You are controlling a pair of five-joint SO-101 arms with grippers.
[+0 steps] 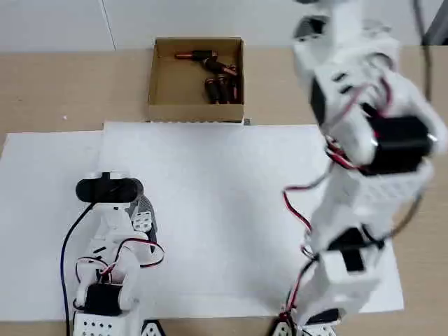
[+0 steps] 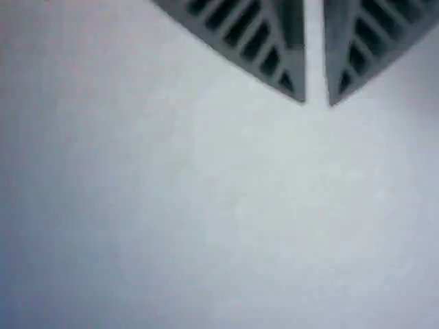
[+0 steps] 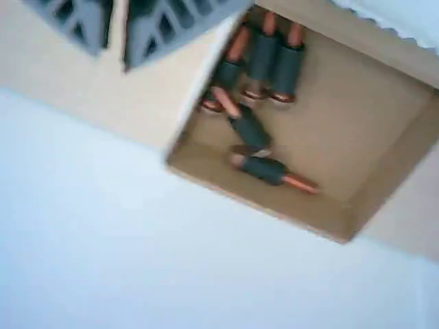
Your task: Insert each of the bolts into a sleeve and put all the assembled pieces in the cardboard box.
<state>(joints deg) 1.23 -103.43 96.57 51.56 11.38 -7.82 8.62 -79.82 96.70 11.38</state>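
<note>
Pieces [image 1: 222,87], each a bolt pushed into a dark sleeve, lie heaped toward one side of the box [image 1: 196,112], which sits on the worktop [image 1: 56,84] just beyond the white paper [image 1: 224,210]. Right gripper [image 3: 116,34] hangs raised beside one corner of the box, jaws nearly together and grasping nothing, a pose suited to clearing the box rather than picking. Left gripper [image 2: 315,97] hovers close over bare paper, likewise clenched on nothing, its arm folded low, out of the way. Every piece I can see is assembled and boxed, so the task looks about finished.
</note>
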